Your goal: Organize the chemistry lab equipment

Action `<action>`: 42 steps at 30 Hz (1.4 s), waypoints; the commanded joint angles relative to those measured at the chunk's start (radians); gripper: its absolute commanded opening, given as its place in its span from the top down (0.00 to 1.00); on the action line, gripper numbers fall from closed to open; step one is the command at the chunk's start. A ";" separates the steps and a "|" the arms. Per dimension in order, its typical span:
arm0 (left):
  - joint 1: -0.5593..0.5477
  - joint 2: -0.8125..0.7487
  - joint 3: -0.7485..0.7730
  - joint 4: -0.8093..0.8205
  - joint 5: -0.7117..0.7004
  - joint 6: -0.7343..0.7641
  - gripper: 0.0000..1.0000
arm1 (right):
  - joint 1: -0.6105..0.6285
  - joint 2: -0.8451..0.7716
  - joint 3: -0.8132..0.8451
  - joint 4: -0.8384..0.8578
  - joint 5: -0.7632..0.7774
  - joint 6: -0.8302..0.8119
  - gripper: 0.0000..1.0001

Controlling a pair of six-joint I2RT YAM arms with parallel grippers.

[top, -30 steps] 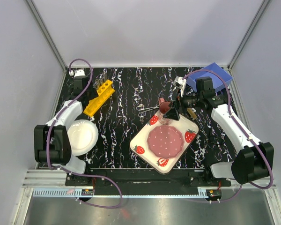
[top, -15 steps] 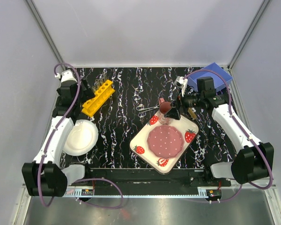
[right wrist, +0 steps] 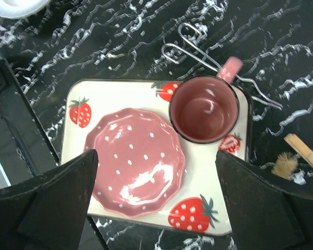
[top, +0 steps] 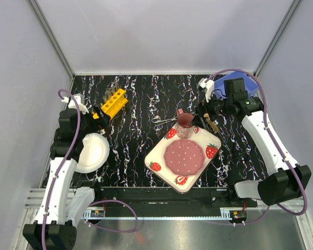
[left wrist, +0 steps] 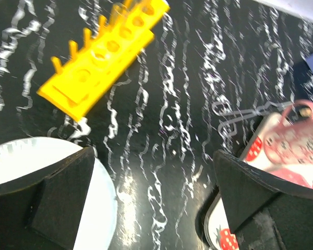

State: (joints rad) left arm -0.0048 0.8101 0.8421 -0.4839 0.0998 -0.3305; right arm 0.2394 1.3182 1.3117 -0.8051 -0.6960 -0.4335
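Gaping wide and empty, left tool (left wrist: 153,169) hovers beside yellow rack (left wrist: 105,56), right tool (right wrist: 156,166) near scissors (right wrist: 197,44).

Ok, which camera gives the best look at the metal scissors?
The right wrist view: the metal scissors lie large and sharp there, both loops clear, with only their arms partly hidden by the pink mug handle. The top external view shows them small beside the tray. The left wrist view shows them blurred.

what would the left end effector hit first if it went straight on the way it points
The left end effector would most likely meet the bare tabletop between the white plate and the strawberry tray; the yellow rack lies left of that line. Depth is unclear.
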 commanded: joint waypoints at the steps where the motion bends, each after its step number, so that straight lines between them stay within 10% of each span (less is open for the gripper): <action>1: 0.003 -0.057 -0.049 -0.008 0.225 -0.018 0.01 | -0.003 -0.019 0.064 -0.114 0.157 -0.016 0.00; 24: 0.003 -0.123 -0.155 0.024 0.523 -0.021 0.01 | -0.233 0.191 -0.081 -0.036 0.457 0.061 0.01; 32: 0.003 -0.143 -0.159 0.028 0.531 -0.024 0.01 | -0.233 0.441 -0.019 0.043 0.495 0.012 0.45; 42: 0.003 -0.135 -0.163 0.033 0.540 -0.030 0.01 | -0.233 0.575 0.029 0.078 0.516 0.016 0.60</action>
State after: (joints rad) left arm -0.0048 0.6758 0.6781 -0.5121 0.6041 -0.3492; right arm 0.0059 1.8759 1.2999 -0.7700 -0.2020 -0.4076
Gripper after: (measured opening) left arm 0.983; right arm 0.414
